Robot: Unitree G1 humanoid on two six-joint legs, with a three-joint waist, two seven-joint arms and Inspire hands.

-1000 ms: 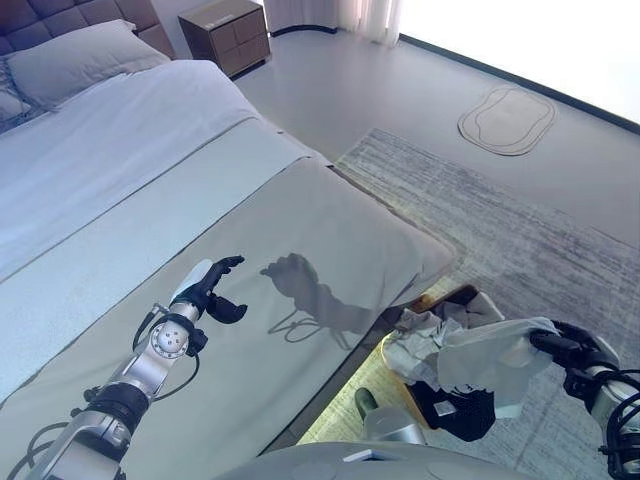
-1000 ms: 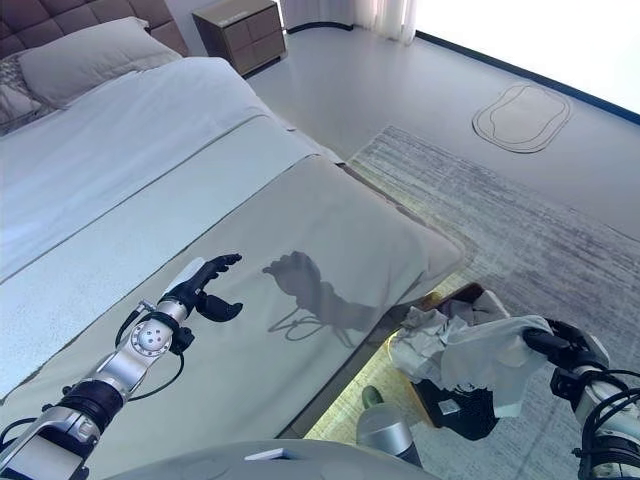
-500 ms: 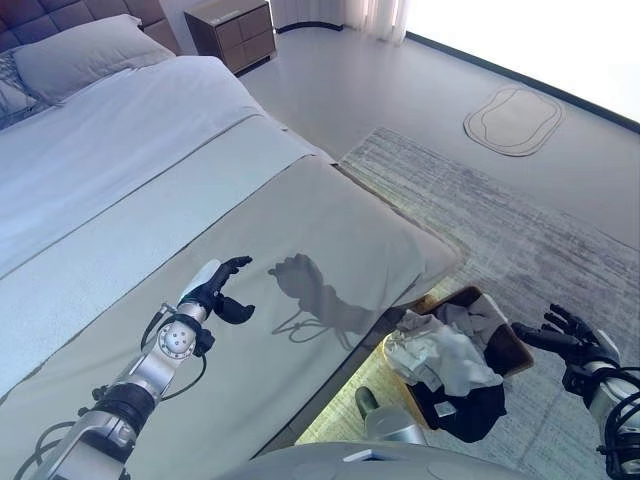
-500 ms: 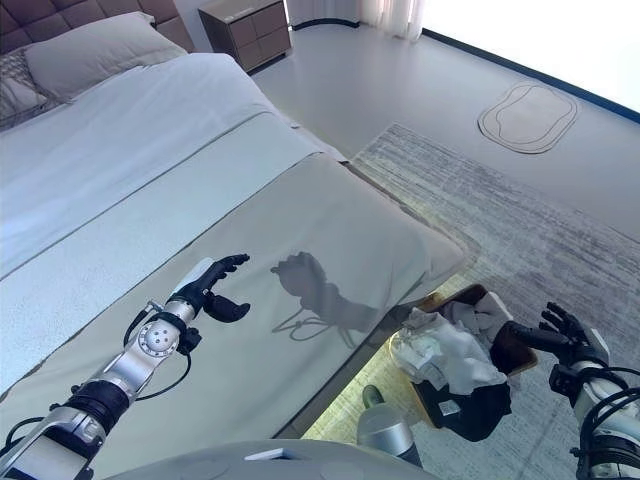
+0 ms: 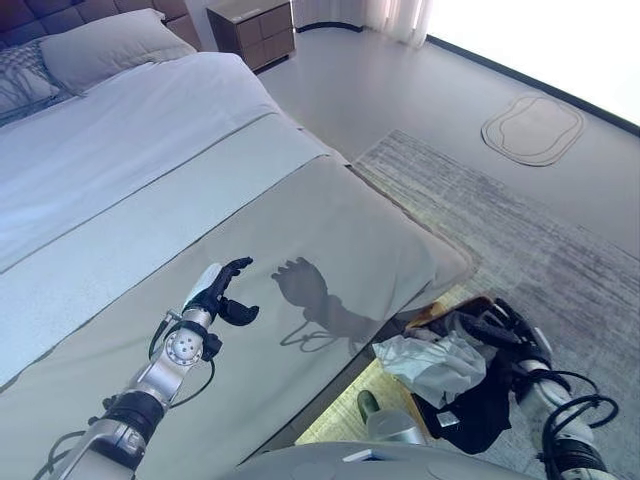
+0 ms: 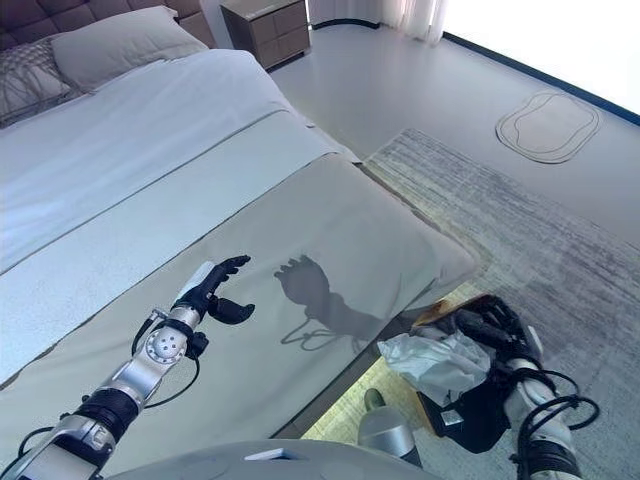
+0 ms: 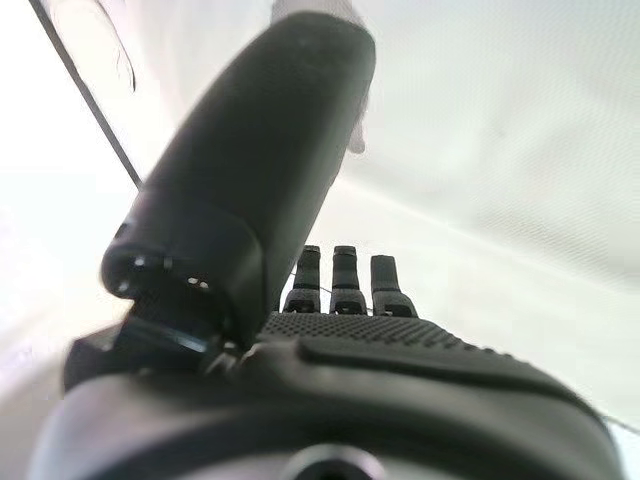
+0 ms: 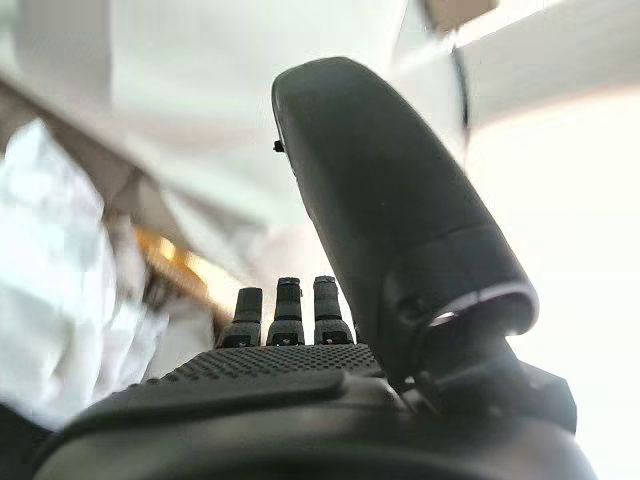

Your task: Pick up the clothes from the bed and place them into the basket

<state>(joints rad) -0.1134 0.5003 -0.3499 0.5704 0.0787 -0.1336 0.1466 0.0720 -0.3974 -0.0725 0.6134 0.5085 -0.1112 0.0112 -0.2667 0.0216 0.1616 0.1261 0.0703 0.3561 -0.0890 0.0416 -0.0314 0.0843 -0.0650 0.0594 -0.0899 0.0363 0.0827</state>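
Note:
The bed [image 5: 330,230] has a smooth grey-green cover with no clothes in sight on it. My left hand [image 5: 222,290] hovers open and empty above the cover near its foot end; its straight fingers show in the left wrist view [image 7: 340,275]. The basket [image 5: 443,307] stands on the floor at the bed's foot, with a crumpled white cloth [image 5: 430,362] on top and a dark cloth [image 5: 478,410] beside it. My right hand [image 5: 508,335] is open and empty just above the basket's far side, next to the white cloth [image 8: 50,290].
Pillows [image 5: 110,45] lie at the head of the bed, a brown nightstand [image 5: 258,28] beyond them. A grey rug [image 5: 520,220] covers the floor to the right, with an oval mat [image 5: 533,128] farther off.
One second ago my right hand held the white cloth above the basket. It opened, the cloth dropped into the basket, and the hand moved in over the basket. The camera shifted slightly.

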